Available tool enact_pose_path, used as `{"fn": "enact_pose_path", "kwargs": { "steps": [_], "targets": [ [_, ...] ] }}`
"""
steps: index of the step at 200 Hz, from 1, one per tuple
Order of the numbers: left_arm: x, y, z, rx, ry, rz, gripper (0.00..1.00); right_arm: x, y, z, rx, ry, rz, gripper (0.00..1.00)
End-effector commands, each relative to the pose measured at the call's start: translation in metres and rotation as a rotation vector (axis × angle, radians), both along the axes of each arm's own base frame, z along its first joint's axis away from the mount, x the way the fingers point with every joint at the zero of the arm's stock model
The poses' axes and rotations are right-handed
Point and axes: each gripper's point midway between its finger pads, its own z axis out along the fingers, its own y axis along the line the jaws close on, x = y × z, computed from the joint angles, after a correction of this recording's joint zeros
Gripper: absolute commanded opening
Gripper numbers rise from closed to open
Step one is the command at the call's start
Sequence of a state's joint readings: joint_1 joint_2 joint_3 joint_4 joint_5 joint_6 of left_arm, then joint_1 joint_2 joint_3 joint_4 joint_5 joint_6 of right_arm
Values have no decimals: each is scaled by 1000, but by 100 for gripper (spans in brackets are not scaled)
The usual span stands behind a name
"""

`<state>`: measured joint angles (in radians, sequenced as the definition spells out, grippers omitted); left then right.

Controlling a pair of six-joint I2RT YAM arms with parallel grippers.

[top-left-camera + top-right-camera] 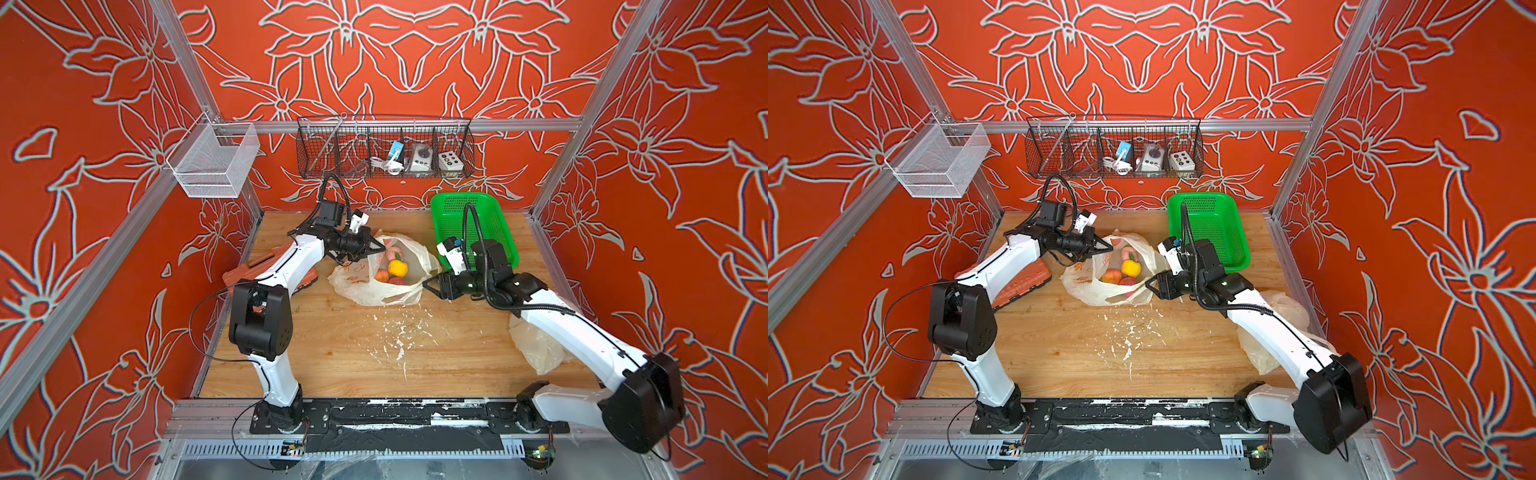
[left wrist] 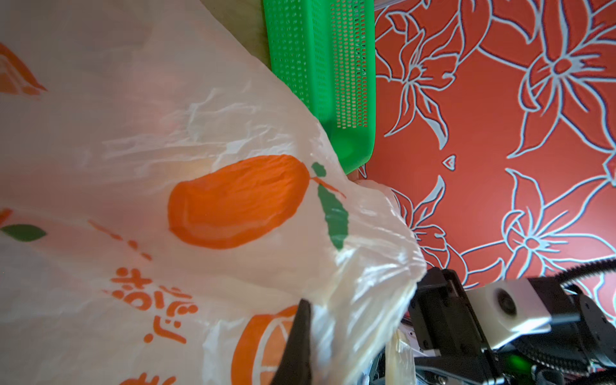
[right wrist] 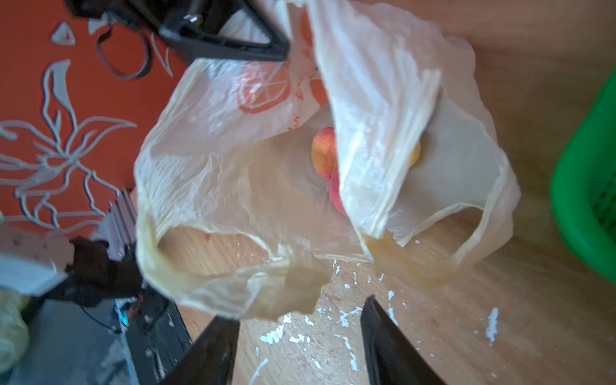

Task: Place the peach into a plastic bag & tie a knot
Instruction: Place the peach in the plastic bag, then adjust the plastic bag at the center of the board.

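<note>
A cream plastic bag (image 1: 365,291) (image 1: 1088,291) printed with oranges lies open mid-table. Inside it are a pink peach (image 1: 394,252) (image 1: 1128,252), another peach (image 1: 382,275) (image 1: 1112,276) and a yellow fruit (image 1: 398,268). My left gripper (image 1: 382,248) (image 1: 1111,248) is shut on the bag's far rim, and the plastic bunches at its tip (image 2: 305,310). At the bag's near right edge my right gripper (image 1: 426,284) (image 1: 1148,284) (image 3: 300,311) stands open with only table between its fingers. In the right wrist view the bag (image 3: 233,150) shows two peaches (image 3: 325,153), and its two handle loops (image 3: 466,216) hang apart. No knot is in view.
A green basket (image 1: 473,224) (image 1: 1208,228) (image 2: 320,66) (image 3: 586,200) stands at the back right. Under the right arm lies a second crumpled bag (image 1: 536,345) (image 1: 1258,349). A brick-red object (image 1: 1025,282) lies beneath the left arm. White flecks (image 1: 399,336) dot the wooden table.
</note>
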<state>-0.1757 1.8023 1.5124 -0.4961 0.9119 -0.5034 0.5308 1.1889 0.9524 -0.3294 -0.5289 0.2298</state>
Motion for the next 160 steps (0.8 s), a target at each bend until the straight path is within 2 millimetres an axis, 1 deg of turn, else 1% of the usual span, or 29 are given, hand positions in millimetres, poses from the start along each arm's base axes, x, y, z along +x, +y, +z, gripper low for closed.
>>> {"fn": "enact_pose_path", "kwargs": {
  "steps": [1, 19, 35, 49, 81, 106, 131, 143, 150, 160],
  "targets": [
    [-6, -3, 8, -21, -14, -61, 0, -14, -2, 9, -58, -204, 129, 66],
    [-7, -4, 9, -29, -11, -69, 0, -15, 0, 13, -100, -266, 176, 67],
    [-8, -4, 10, -32, -15, -73, 0, -18, 5, 11, -140, -297, 221, 67],
    [-8, -4, 12, -32, -20, -76, 0, -16, 9, 10, -189, -330, 233, 67],
    [-11, -4, 11, -32, -18, -82, 0, -1, 10, 8, -292, -381, 218, 64],
    [-11, -4, 11, -33, -17, -83, 0, 10, 10, 16, -296, -406, 175, 61],
    [-11, -5, 12, -36, -18, -85, 0, 18, 11, 14, -318, -406, 154, 60],
    [-11, -6, 12, -36, -21, -86, 0, 26, 8, 12, -340, -403, 123, 59],
    [-12, -6, 13, -36, -22, -87, 0, 26, 9, 13, -336, -404, 123, 58],
    [-12, -6, 12, -37, -19, -87, 0, 24, 16, 14, -302, -402, 148, 55]
  ]
}}
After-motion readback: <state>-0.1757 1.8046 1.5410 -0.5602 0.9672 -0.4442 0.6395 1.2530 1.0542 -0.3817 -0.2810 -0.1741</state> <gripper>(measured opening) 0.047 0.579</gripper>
